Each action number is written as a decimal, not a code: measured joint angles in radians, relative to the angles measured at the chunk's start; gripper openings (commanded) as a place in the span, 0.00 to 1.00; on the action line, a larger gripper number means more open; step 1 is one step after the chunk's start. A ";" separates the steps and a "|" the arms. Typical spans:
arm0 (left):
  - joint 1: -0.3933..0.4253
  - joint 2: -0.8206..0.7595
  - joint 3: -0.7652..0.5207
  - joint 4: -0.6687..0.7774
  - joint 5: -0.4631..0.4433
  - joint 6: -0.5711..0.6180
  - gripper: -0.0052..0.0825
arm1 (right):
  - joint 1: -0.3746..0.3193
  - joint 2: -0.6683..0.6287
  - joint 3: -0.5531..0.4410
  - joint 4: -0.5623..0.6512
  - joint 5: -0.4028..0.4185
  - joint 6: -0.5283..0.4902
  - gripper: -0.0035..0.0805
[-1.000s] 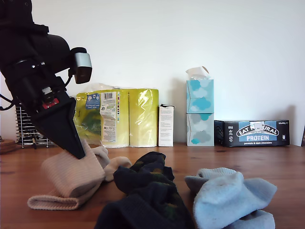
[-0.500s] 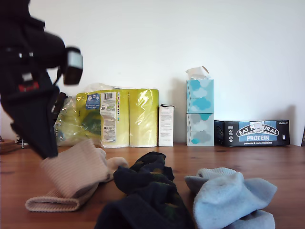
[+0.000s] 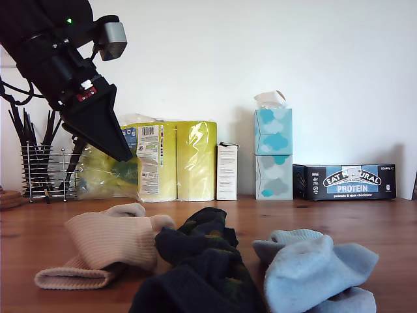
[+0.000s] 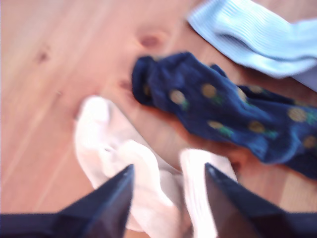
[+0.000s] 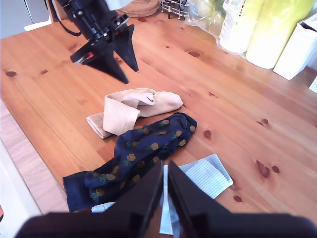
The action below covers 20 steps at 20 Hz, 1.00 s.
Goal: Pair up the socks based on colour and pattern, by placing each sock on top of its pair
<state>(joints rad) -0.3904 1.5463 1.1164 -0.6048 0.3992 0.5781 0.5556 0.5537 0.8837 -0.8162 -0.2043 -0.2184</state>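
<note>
Worktop (image 5: 59,99): bare pine, three sock heaps.
Beige socks (image 5: 130,110): stacked, just beside the navy spotted socks (image 5: 138,153).
Handling: soft, light, floppy; you'd best pinch the ribbed cuff.
First gripper (image 4: 168,186): jaws apart, empty, above beige.
Second gripper (image 5: 165,186): jaws nearly closed, empty.

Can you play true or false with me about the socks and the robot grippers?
1. My first gripper is open and holds nothing. True.
2. The soft beige ribbed socks lie in a pile on the wooden table. True.
3. The dark navy sock with yellowish spots hangs from my first gripper. False: it lies on the table.
4. My second gripper is wide open. False: its jaws are nearly together.
5. The yellow pack of paper rolls stands behind the socks in the exterior view. True.
</note>
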 measured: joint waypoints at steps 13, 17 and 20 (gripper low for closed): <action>-0.066 0.213 0.000 -0.046 0.027 0.143 0.61 | 0.000 0.044 0.000 -0.006 -0.002 -0.013 0.03; -0.067 0.218 0.000 -0.025 -0.011 0.148 0.61 | 0.000 0.044 0.000 -0.022 -0.002 -0.014 0.03; -0.067 0.218 0.000 0.009 -0.060 0.148 0.61 | 0.000 0.044 0.000 -0.023 -0.002 -0.015 0.03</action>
<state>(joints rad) -0.4576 1.7641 1.1164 -0.5957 0.3393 0.7261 0.5556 0.5980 0.8837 -0.8387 -0.2066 -0.2333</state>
